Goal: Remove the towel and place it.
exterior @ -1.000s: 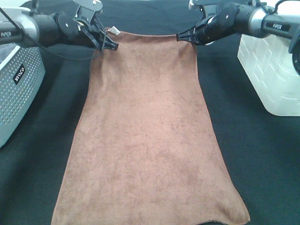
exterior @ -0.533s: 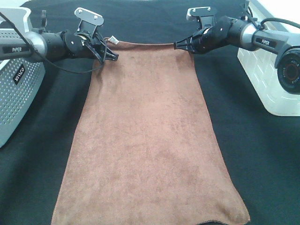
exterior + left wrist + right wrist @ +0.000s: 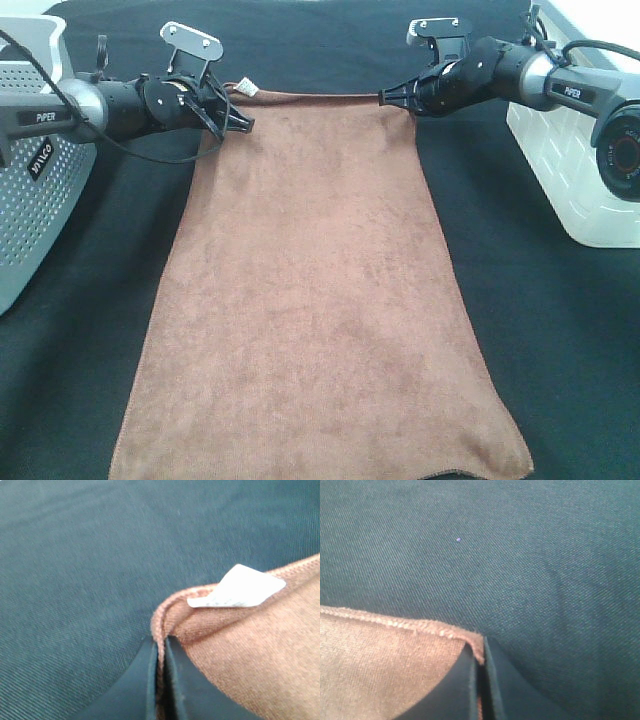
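The brown plush towel (image 3: 315, 300) hangs stretched between my two grippers, its lower end toward the front of the black table cloth (image 3: 560, 330). My left gripper (image 3: 240, 122) is shut on the towel's far left corner, next to the small white tag (image 3: 245, 89). The left wrist view shows its fingers (image 3: 142, 685) pinching the hem beside the tag (image 3: 237, 592). My right gripper (image 3: 385, 99) is shut on the far right corner. The right wrist view shows its fingers (image 3: 492, 685) clamped on the towel's hem (image 3: 420, 627).
A grey perforated basket (image 3: 30, 170) stands at the left edge. A white box (image 3: 575, 150) stands at the right edge. The black table cloth shows on both sides of the towel and behind it.
Both grippers have moved slightly down with the towel's far corners still held. The far edge now sits a little lower. The left arm has lowered and stretched out.
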